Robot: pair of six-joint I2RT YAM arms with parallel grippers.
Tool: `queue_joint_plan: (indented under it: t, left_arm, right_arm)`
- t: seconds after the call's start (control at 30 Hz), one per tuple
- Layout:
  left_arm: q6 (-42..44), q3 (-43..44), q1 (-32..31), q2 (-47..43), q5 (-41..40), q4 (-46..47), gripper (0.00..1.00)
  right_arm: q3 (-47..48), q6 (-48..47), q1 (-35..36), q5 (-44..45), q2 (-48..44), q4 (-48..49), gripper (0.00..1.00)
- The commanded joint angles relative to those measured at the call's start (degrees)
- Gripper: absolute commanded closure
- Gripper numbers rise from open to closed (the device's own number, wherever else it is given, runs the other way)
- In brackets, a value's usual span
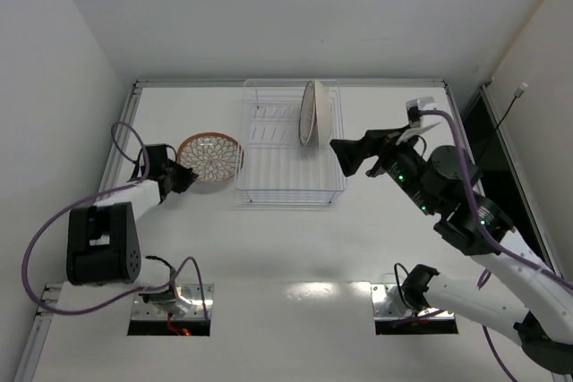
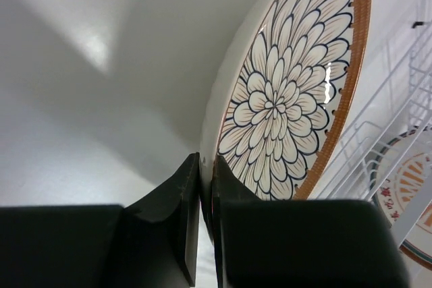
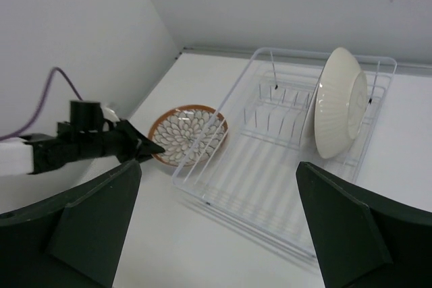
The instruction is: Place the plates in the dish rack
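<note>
Petal plate [image 1: 210,157]: brown rim, glossy face of dark-outlined white petals turned up. It is just left of the dish rack [image 1: 288,187].
Grip: our left fingers [image 2: 187,187] are pressed together on the plate's rim at its left edge, one on each face.
Contact: from these views we cannot say for sure whether the plate rests flat or is a touch raised.
Step in hand: we judge this to be the pickup of the one plate outside the rack — grasp made, carry just begun.
Next move: it calls for a lift, a turn onto edge, and a lowering between free prongs on the rack's open left side. A pinch this near the rim could slip as the plate tilts.
Racked plates [image 1: 311,114]: two, it seems, upright at the far right of the rack; one shows a ribbed white underside.
Right gripper [image 1: 345,155]: fingers spread wide, holding nothing — poised just right of the rack.
</note>
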Motion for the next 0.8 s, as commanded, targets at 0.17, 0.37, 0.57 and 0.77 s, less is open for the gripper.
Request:
queue_joint_plan:
  t: [0.17,0.37,0.57,0.77]
  left_arm:
    - [1.77,8.59,3.17,-22.87,-13.70,-15.89,1.00]
    - [7.39,20.96,3.17,-27.21,-9.87,-23.36,1.00]
    - [12.04,25.82,3.17,-27.13,6.83,-24.43,1.00]
    - [14.34,23.46,4.22,-24.92,24.84,-21.71,1.00]
  right_arm:
    - [-0.59,1.78,-0.06,-3.99,6.28,0.62,0.01]
    - [-1.73,4.32,-0.58,-12.75,12.86,7.02,0.01]
    - [-0.60,6.44,-1.11,-22.25,21.04,15.21,0.01]
    - [3.63,8.20,-4.36,-29.29,30.62,18.47,0.11]
